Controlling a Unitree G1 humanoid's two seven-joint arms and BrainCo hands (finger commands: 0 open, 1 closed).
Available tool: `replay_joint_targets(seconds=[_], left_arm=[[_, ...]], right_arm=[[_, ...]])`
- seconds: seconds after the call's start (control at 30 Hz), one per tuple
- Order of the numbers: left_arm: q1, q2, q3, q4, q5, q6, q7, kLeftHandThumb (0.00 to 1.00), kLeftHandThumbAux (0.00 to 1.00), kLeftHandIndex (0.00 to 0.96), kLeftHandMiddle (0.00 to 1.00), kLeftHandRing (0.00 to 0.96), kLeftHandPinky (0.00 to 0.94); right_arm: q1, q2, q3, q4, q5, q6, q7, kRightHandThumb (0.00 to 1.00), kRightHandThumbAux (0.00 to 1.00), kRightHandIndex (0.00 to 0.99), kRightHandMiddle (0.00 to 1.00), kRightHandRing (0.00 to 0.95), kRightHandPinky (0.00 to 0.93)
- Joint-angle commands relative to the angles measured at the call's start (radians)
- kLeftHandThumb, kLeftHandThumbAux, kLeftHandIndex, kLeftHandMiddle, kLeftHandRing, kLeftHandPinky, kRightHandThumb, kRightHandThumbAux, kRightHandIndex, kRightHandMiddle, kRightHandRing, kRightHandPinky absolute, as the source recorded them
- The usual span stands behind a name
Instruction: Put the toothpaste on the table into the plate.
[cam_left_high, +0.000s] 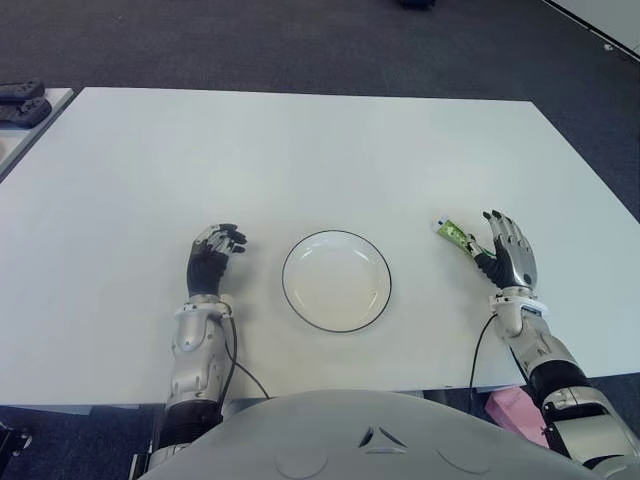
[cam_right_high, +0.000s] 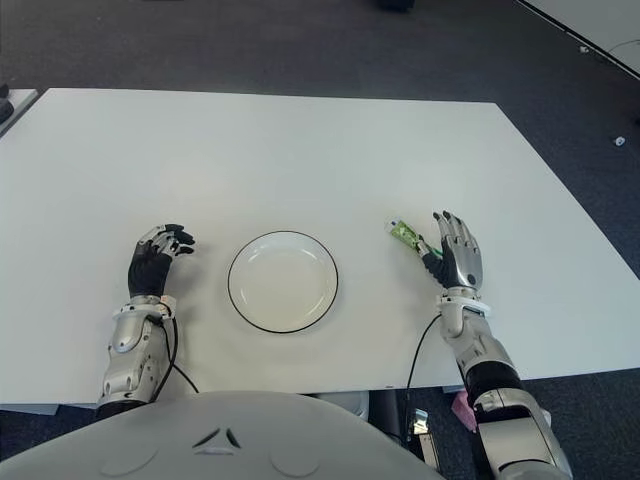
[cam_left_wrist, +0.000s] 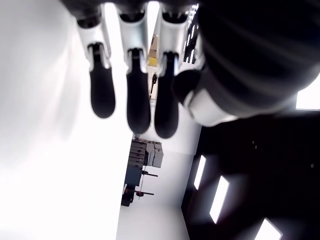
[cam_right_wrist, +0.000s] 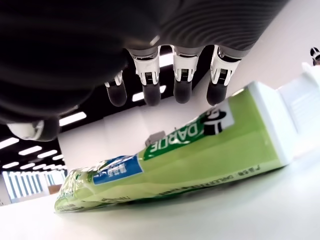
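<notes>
In the left eye view the toothpaste (cam_left_high: 456, 236) lies flat on the white table (cam_left_high: 320, 150), to the right of the plate (cam_left_high: 337, 280) and just on the plate side of the right hand (cam_left_high: 508, 252); its long axis runs on a diagonal, the white cap end pointing away from the robot and toward the plate, the crimped tail end reaching back to the hand's thumb side. The right hand is plainly the nearer one, since the left hand (cam_left_high: 212, 256) shows on the far side of the plate, well apart from the tube. The right eye view tells the same: the tube (cam_right_high: 406, 235) sits between the empty plate (cam_right_high: 283, 281) and the right hand (cam_right_high: 455, 255), whose fingers stand extended and spread beside it, not closed round it; whether the thumb touches the tail I cannot tell. In the left wrist view the left hand's fingers (cam_left_wrist: 134, 95) hang partly curled over bare table, holding nothing. In the right wrist view the green tube (cam_right_wrist: 190, 165) rests on the table directly before the palm, lying crosswise under the fingertips (cam_right_wrist: 182, 90), which hover above it with a clear gap, so the hand is released and the grasp, as I judge it, is not yet made.
</notes>
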Motion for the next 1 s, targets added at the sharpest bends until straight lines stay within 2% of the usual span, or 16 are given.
replay_joint_targets(seconds=[0.03,0.3,0.7,1.0], left_arm=[[0.015,0.0,-0.001,0.011,-0.001,0.019,0.004,0.707,0.727,0.427,0.509,0.494,0.469],[0.02,0.003,-0.005,0.009,-0.004,0.012,-0.003,0.708,0.727,0.428,0.503,0.488,0.458],[0.029,-0.005,-0.002,0.0,-0.001,0.023,0.017,0.708,0.726,0.428,0.507,0.499,0.462],[0.031,-0.008,-0.001,-0.001,-0.001,0.022,0.017,0.709,0.727,0.428,0.507,0.502,0.46]], right_arm=[[0.017,0.024,0.045,0.077,-0.008,0.018,0.052,0.498,0.171,0.0,0.0,0.0,0.0],[-0.014,0.028,0.091,0.158,-0.018,0.013,0.065,0.496,0.172,0.0,0.0,0.0,0.0],[-0.078,0.019,0.222,0.288,-0.085,0.003,0.105,0.503,0.18,0.0,0.0,0.0,0.0],[-0.098,0.004,0.308,0.297,-0.137,0.03,0.146,0.558,0.217,0.0,0.0,0.0,0.0]])
